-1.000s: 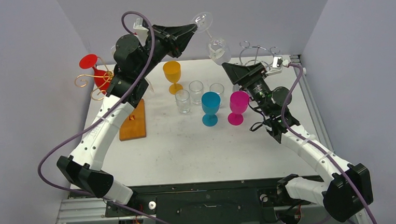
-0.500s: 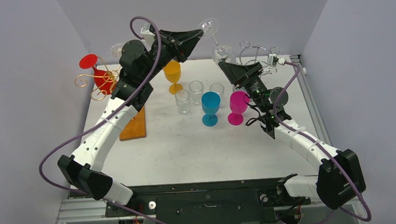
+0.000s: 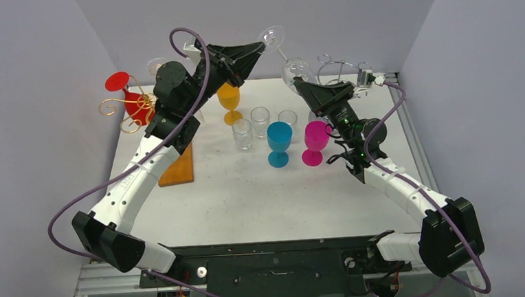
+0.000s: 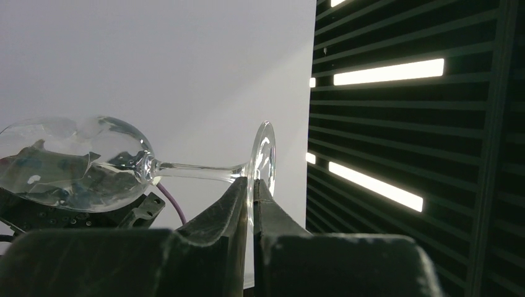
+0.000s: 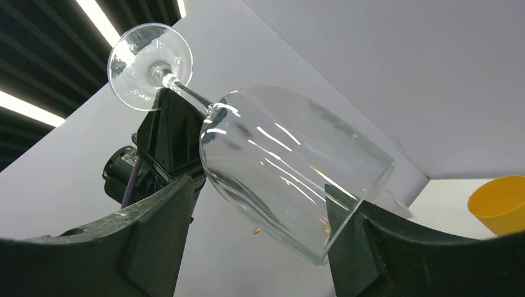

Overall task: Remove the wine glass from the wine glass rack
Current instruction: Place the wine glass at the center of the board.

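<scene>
A clear wine glass (image 3: 295,69) hangs in the air above the table's back edge, tilted with its foot up and to the left. My left gripper (image 3: 262,46) is shut on the rim of its foot (image 4: 263,154); the bowl (image 4: 74,154) points toward my right gripper. My right gripper (image 3: 300,84) is open, its jaws on either side of the bowl (image 5: 291,161). The right finger (image 5: 371,241) meets the bowl's rim, while the left finger (image 5: 161,223) stands apart from it. The gold wire wine glass rack (image 3: 133,105) on its wooden base still holds a red glass (image 3: 124,88).
On the table stand an orange goblet (image 3: 228,99), a blue goblet (image 3: 279,142), a pink goblet (image 3: 316,142) and three small clear tumblers (image 3: 259,121). A silver wire stand (image 3: 341,68) sits at the back right, close behind my right wrist.
My right gripper has risen to the bowl and its jaws have narrowed around it. The left gripper has carried the glass slightly toward me, still gripping the foot.
</scene>
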Motion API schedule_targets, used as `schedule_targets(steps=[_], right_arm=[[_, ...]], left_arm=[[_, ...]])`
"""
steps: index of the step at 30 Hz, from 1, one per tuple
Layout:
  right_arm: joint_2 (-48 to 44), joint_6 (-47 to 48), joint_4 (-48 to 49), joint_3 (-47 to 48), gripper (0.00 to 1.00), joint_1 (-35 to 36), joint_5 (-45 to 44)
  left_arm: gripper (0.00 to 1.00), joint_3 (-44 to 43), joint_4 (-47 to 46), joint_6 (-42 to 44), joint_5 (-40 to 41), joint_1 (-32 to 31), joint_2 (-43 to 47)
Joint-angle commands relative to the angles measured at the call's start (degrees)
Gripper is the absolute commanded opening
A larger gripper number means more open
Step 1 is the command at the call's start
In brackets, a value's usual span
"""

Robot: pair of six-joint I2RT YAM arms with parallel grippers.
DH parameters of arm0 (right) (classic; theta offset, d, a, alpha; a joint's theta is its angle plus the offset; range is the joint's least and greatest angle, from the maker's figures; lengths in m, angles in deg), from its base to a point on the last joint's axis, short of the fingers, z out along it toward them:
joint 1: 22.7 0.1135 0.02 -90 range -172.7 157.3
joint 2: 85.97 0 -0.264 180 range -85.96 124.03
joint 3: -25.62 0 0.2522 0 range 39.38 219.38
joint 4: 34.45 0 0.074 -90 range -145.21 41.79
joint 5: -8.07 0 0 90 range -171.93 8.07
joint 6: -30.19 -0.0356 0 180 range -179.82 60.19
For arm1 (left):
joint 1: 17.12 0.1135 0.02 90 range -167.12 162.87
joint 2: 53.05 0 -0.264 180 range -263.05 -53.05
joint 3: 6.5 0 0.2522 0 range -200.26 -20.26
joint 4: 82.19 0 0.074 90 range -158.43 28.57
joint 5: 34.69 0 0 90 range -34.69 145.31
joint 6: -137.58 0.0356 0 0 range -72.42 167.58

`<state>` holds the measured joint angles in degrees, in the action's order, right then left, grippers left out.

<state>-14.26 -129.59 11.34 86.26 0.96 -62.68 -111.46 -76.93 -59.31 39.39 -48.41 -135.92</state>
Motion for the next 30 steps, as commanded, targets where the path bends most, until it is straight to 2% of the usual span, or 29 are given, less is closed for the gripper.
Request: schedule_targets(steps=[1, 9, 17, 21, 25, 28, 29, 30], right_arm=[[-1.61, -0.77, 7.86, 1.15, 0.64, -0.19, 2.72], [-3.89, -2.31, 11.44, -0.01, 0.39, -0.19, 3.48], [-10.16, 0.42, 7.42, -2.61, 0.2, -0.19, 3.05], [-13.64, 3.25, 1.66, -2.94, 0.0, -0.19, 2.32], [-17.02, 7.46, -9.29, -1.67, 0.0, -0.19, 1.03], [-20.15, 11.51, -18.02, 0.64, 0.0, -0.28, -1.18], [-20.79, 12.52, -23.66, 1.27, 0.0, -0.28, -2.38], [-22.15, 14.66, -26.18, 2.63, 0.0, -0.28, -2.99]], left_arm=[[0.0, 1.45, -8.87, -2.93, -1.48, 0.1, 2.09], [0.0, 4.51, -10.61, -3.24, -2.33, 0.09, 2.45], [0.11, 7.91, -13.55, -3.57, -2.48, 0.09, 0.82], [0.13, 9.06, -15.13, -3.71, -2.49, 0.0, -0.13], [0.21, 9.86, -16.41, -3.14, -2.84, 0.04, -0.68], [0.36, 10.09, -15.38, -0.57, -3.06, 0.2, -0.7], [0.39, 10.3, -15.0, 0.16, -3.1, 0.27, -0.55], [0.47, 10.41, -13.93, 1.77, -3.13, 0.38, -0.46]])
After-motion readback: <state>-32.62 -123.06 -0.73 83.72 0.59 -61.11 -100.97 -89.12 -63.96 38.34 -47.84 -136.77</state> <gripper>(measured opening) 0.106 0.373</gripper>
